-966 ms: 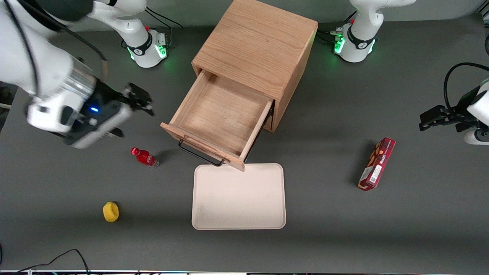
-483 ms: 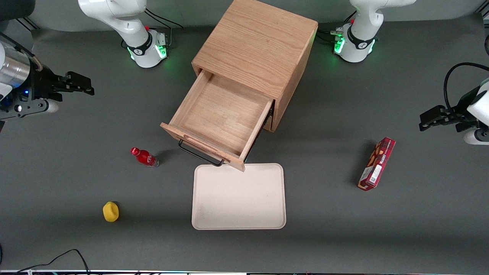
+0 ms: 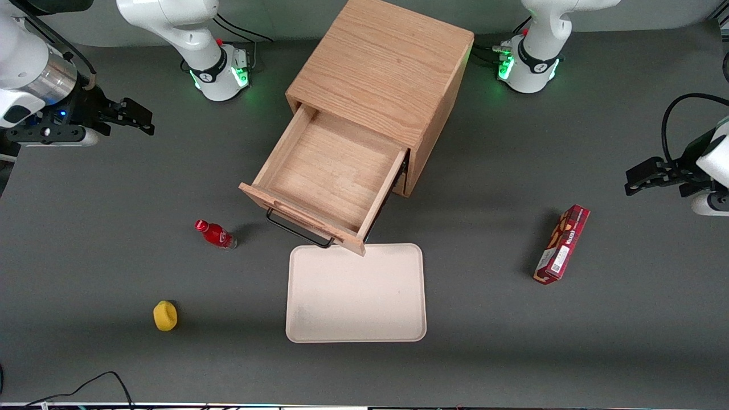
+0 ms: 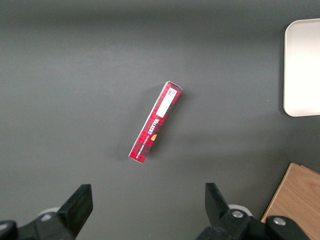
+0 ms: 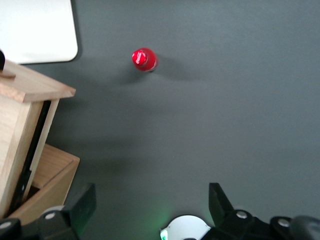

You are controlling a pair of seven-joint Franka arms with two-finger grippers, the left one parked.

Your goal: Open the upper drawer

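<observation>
— Two drawers were expected in the oak cabinet (image 3: 387, 74); which one was found pulled out?

— Only the upper drawer (image 3: 327, 179) was seen extended, drawn well clear of the cabinet toward the front camera, its inside bare. Its black bar handle (image 3: 299, 232) was found hanging just above the nearest edge of the cream tray (image 3: 356, 293). The bottom drawer could not be made out from above.

— Where was the gripper (image 3: 139, 118) placed?

— It was held well apart from the drawer, toward the working arm's end of the desk (image 3: 114, 364), nothing touched. In the right wrist view the fingers (image 5: 82, 205) were seen spread wide, with nothing between them, above bare desk, with the red bottle (image 5: 144, 59) and a corner of the drawer in sight.

— Which step was judged to be in hand?

— The opening was judged complete, and the arm was taken to be at the retreat stage. No further pull seemed called for; at most, a rest pose clear of the bottle and the yellow object (image 3: 165, 315) would be needed.
</observation>
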